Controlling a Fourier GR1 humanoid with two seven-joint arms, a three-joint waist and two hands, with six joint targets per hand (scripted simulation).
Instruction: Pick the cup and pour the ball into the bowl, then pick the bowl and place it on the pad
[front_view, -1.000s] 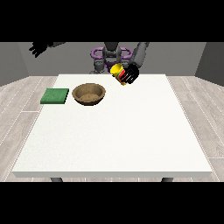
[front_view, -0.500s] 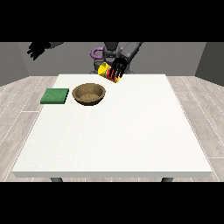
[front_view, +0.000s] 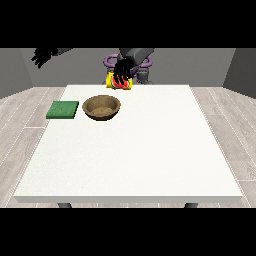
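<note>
Cup, tilted sideways, gripped by hand beyond bowl.

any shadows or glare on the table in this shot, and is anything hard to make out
Front view: the white table is evenly lit, with no glare; only a faint shadow shows beside the bowl and the green pad. The cup is largely hidden by the dark hand holding it, so no ball can be made out. The other hand shows dark against the grey wall.
</note>
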